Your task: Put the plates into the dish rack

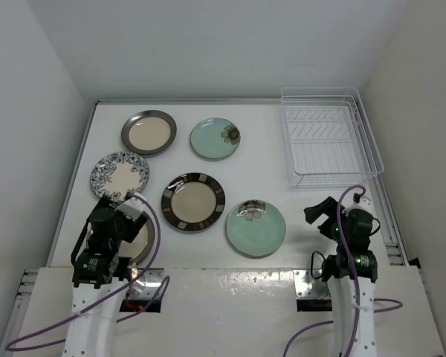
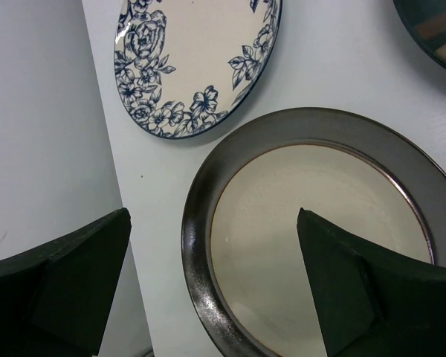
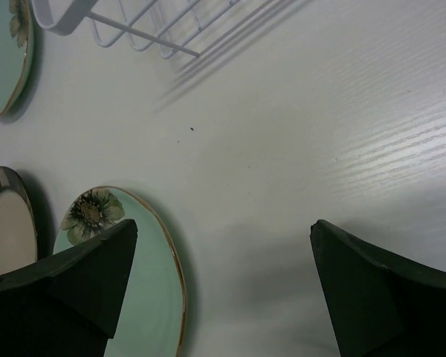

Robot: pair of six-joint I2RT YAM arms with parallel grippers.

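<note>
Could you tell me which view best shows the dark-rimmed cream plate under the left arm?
The left wrist view: the dark-rimmed cream plate fills the lower right of it. From above, the left arm covers much of it. The right wrist view misses it.

Left claw and right claw hover low, jaws spread wide.

Seen from above, the left arm covers most of the near cream plate, leaving its right side in view. The left wrist view crops that plate at the bottom and right and the floral plate at the top, and shows just a corner of the striped plate. The right wrist view catches only a corner of the dish rack.
</note>
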